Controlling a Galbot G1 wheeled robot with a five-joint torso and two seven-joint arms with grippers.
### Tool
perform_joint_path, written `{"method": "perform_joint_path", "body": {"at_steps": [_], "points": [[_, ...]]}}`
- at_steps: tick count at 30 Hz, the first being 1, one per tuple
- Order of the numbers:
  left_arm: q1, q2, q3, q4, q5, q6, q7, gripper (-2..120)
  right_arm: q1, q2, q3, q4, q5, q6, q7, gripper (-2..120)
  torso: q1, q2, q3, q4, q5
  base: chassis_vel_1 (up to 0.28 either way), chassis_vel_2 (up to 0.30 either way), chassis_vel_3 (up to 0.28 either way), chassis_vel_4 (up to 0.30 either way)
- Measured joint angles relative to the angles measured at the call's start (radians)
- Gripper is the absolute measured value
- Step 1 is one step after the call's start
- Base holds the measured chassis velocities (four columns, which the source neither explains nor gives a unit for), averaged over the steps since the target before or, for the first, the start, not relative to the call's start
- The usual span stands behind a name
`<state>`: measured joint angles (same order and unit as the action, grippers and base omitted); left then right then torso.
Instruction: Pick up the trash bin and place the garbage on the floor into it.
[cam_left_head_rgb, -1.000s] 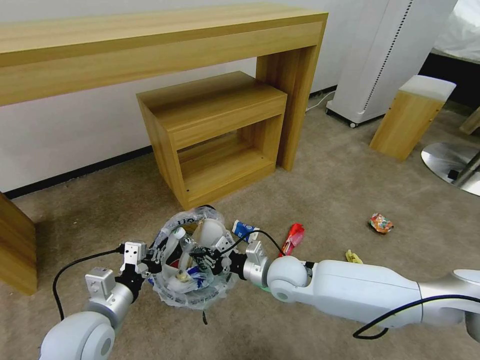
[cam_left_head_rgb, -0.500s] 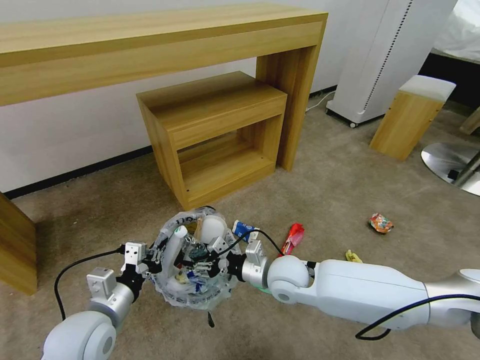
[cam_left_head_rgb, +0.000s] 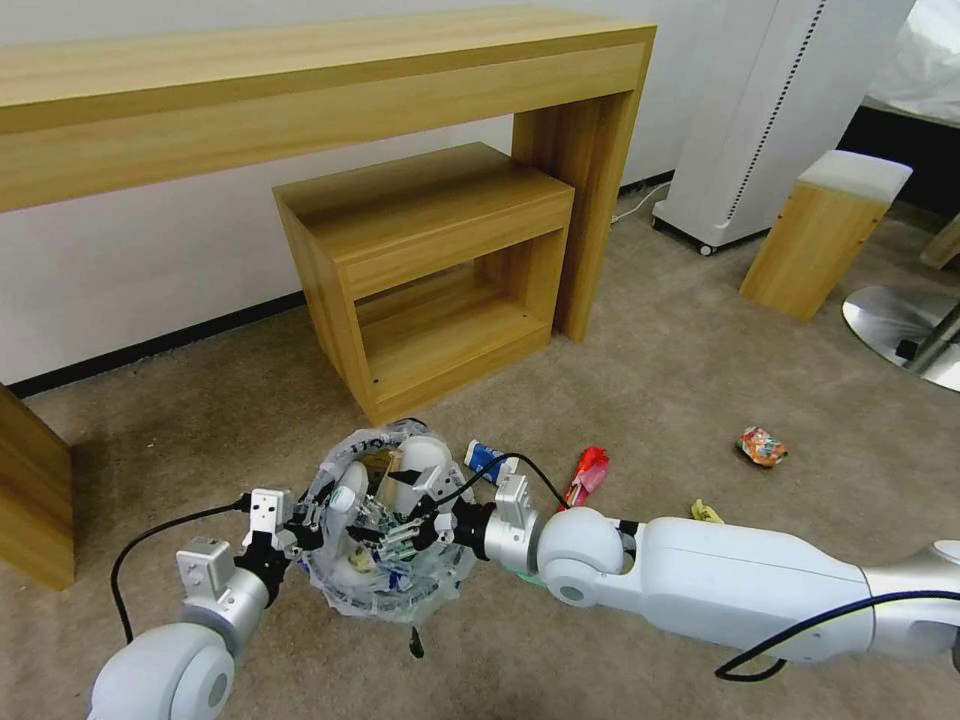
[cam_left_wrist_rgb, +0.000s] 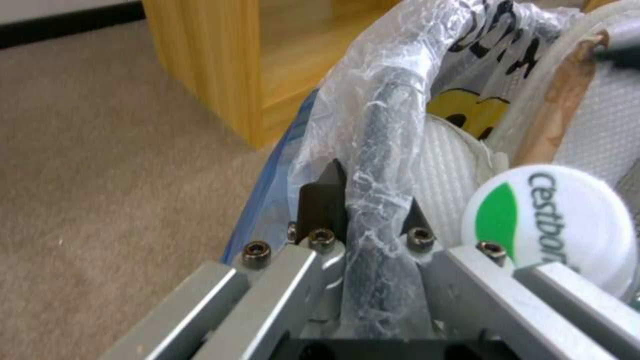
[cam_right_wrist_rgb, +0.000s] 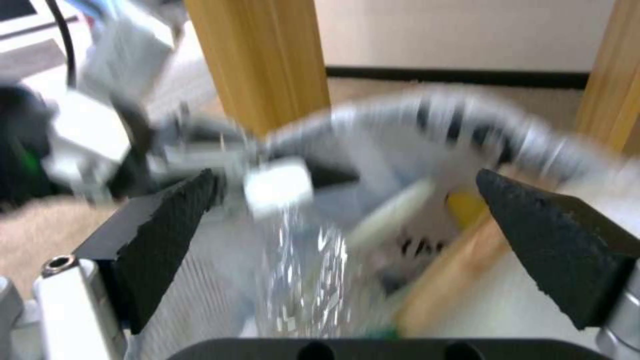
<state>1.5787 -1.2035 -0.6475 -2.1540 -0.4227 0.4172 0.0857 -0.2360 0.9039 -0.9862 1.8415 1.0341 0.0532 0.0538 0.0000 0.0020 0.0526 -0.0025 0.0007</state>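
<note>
I'm holding the trash bin (cam_left_head_rgb: 385, 530) just off the carpet (cam_left_head_rgb: 650, 400) in front of the low wooden shelf unit (cam_left_head_rgb: 430, 270), its mouth facing up so that whatever is let go drops straight in. My left gripper (cam_left_wrist_rgb: 370, 220) is pinching the bin's rim through the crinkly plastic liner (cam_left_wrist_rgb: 393, 90), one finger outside the wall and one inside, which is carrying the bin and keeping it level. Inside I'm seeing a white slipper (cam_left_wrist_rgb: 447, 165) standing on end against the far wall, a wooden stick (cam_left_wrist_rgb: 557, 105) leaning upward beside it, and a bottle lying with its long axis roughly toward the left gripper, its white and green cap (cam_left_wrist_rgb: 550, 225) just beside the fingers.

My right gripper (cam_left_head_rgb: 405, 520) is hanging over the bin's mouth, reaching in from the right side, and its fingers (cam_right_wrist_rgb: 167, 240) are spread wide with nothing between them.

On the carpet to the right of the bin, a blue-white carton (cam_left_head_rgb: 485, 460) is lying closest, a red wrapper (cam_left_head_rgb: 588, 472) past it with its long axis pointing away from me, then a yellow wrapper (cam_left_head_rgb: 706, 513), and a crumpled orange wrapper well apart. So I judge the job only partly done.
</note>
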Motion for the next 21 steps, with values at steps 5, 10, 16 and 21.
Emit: {"method": "perform_joint_path", "body": {"at_steps": [5,10,16,21], "points": [[-0.001,-0.001,-0.002,0.015,0.003,-0.001,0.000,3,-0.017,-0.007,0.060,0.020,0.007,0.001,0.003,100,0.000,0.000,0.000,0.0000,0.0000,0.000,0.000,0.000,0.000],[-0.004,0.000,-0.006,0.031,0.003,-0.002,-0.002,3,-0.063,-0.022,0.150,0.036,0.015,0.000,0.008,100,0.000,0.000,0.000,0.0001,0.0000,0.000,0.000,0.000,0.000],[-0.004,0.005,-0.012,0.042,0.002,-0.006,-0.002,3,-0.178,-0.078,0.280,0.039,0.019,-0.011,0.043,100,0.000,0.000,0.000,0.0001,0.0003,0.000,0.000,0.000,0.000],[-0.005,0.004,-0.014,0.042,0.000,-0.007,-0.002,3,-0.316,-0.161,0.441,0.024,0.021,-0.034,0.130,100,0.000,0.000,0.000,-0.0004,0.0005,0.000,0.000,0.000,0.000]]}}
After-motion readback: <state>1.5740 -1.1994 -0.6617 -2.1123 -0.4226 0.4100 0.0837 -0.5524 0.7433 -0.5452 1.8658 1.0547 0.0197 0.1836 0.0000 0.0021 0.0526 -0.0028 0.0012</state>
